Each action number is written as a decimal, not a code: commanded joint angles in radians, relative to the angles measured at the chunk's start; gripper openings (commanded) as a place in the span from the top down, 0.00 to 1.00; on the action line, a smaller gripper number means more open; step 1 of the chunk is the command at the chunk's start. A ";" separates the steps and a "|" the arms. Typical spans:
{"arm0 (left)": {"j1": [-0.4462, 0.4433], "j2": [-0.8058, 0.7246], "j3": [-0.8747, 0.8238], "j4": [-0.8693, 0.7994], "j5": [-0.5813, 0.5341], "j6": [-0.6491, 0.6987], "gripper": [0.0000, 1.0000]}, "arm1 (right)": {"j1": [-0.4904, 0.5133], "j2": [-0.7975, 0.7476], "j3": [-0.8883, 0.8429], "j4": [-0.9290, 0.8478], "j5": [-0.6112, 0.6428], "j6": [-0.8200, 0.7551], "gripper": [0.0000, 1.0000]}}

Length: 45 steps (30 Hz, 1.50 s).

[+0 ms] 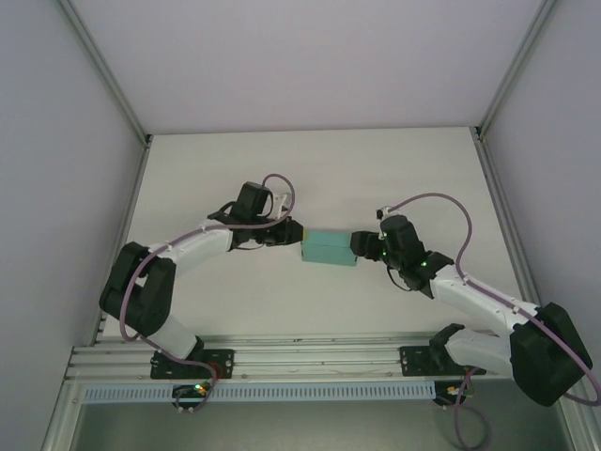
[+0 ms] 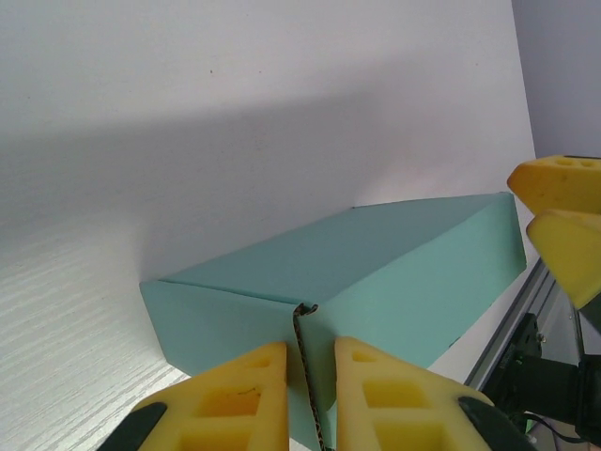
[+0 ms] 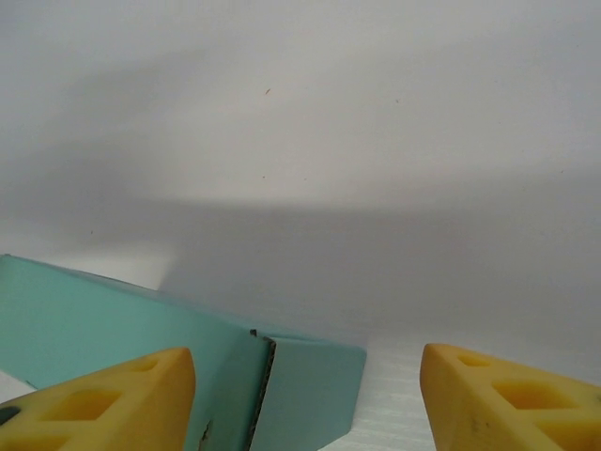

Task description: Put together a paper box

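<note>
I see the white counter with the teal paper box lying folded up near its middle, between the two arms. My left claw is nearly pressed together, pinching a card edge at the box's left end. My right claw stands spread wide at the opposite end, a box corner between its fingers.

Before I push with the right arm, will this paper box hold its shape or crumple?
Probably light and quick to slide: the paper box is thin card on a smooth table. Likely crushable: the open seam at the left gripper suggests unlocked flaps. Unlikely to tip, since the left gripper holds it.
</note>
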 commanded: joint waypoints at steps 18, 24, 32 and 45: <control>-0.002 0.070 -0.075 -0.122 -0.114 0.028 0.88 | -0.019 0.078 -0.286 0.226 -0.087 0.113 0.61; -0.006 0.052 -0.012 -0.135 -0.121 0.037 0.68 | -0.019 -0.001 -0.139 0.098 -0.101 0.012 0.47; -0.008 0.024 0.099 -0.158 -0.150 0.078 0.51 | -0.018 0.023 -0.022 0.074 -0.127 -0.024 0.29; 0.004 -0.086 0.142 -0.205 -0.225 0.142 0.00 | -0.019 0.072 0.216 -0.177 -0.374 -0.517 0.00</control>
